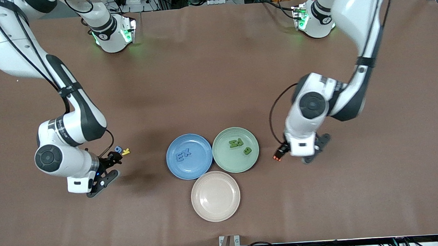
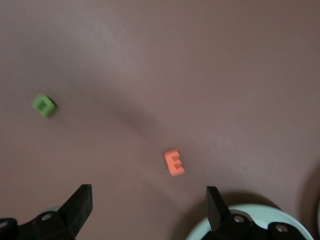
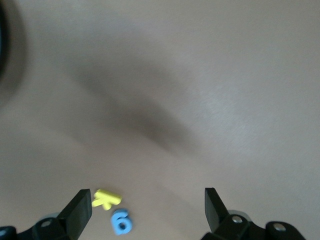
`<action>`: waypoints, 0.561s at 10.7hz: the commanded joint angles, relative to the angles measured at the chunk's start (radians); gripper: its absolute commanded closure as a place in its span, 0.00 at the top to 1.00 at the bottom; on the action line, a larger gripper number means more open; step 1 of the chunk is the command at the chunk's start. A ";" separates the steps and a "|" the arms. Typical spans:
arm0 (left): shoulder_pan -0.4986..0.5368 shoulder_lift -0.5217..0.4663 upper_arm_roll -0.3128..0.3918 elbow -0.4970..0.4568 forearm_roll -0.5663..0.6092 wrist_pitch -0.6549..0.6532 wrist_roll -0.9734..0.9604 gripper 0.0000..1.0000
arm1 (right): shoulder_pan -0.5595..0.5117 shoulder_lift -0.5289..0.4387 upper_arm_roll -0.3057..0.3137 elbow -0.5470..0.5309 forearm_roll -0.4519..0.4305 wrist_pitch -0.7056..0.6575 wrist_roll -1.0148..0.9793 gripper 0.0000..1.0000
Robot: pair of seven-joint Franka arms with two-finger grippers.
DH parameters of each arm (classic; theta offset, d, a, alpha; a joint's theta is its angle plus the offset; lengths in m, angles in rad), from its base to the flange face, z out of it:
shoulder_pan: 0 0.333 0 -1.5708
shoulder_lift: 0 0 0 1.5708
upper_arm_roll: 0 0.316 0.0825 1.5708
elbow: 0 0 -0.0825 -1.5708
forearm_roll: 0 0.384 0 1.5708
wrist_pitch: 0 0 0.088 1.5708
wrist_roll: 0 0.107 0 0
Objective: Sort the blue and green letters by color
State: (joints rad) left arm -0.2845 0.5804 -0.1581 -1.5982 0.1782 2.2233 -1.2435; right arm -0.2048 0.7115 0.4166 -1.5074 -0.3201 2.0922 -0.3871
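From the front, the blue plate (image 1: 189, 156) holds two blue letters (image 1: 183, 155), an E and an X, and the green plate (image 1: 236, 149) touching it holds three green letters (image 1: 240, 145). A bare pink plate (image 1: 215, 196) sits nearer the camera than the blue plate. Well away from the blue plate, toward the right arm's end of the bench (image 1: 216, 81), a small blue g (image 1: 118, 149) lies just beside a yellow letter (image 1: 125, 152), with the right claw (image 1: 107, 168) close to them. The left claw (image 1: 308, 152) hangs near the green plate, toward the left arm's end, next to an orange letter (image 1: 277, 157).

In the left wrist view, the left claw (image 2: 149, 205) is spread wide and empty above the orange letter (image 2: 174, 162); a green letter (image 2: 44, 105) lies farther off.

In the right wrist view, the right claw (image 3: 148, 207) is released, the blue g (image 3: 121, 221) and yellow letter (image 3: 106, 198) near one finger.

Sorting looks partly done. Next, the right claw likely needs to centre on the g alone, clear of the yellow letter, then carry it to the blue plate.
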 commanded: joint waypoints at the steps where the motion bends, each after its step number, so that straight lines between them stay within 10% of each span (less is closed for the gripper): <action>1: 0.125 -0.056 -0.020 -0.023 0.011 -0.033 0.151 1.00 | -0.018 -0.124 0.021 -0.184 0.013 0.054 -0.004 1.00; 6: 0.301 -0.120 -0.105 -0.141 -0.022 -0.034 0.410 1.00 | -0.073 -0.184 0.019 -0.404 0.013 0.280 -0.099 1.00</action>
State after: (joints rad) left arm -0.0681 0.5393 -0.2048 -1.6260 0.1734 2.1947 -0.9513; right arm -0.2307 0.6107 0.4266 -1.7584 -0.3201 2.2748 -0.4591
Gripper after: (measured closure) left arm 0.000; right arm 0.000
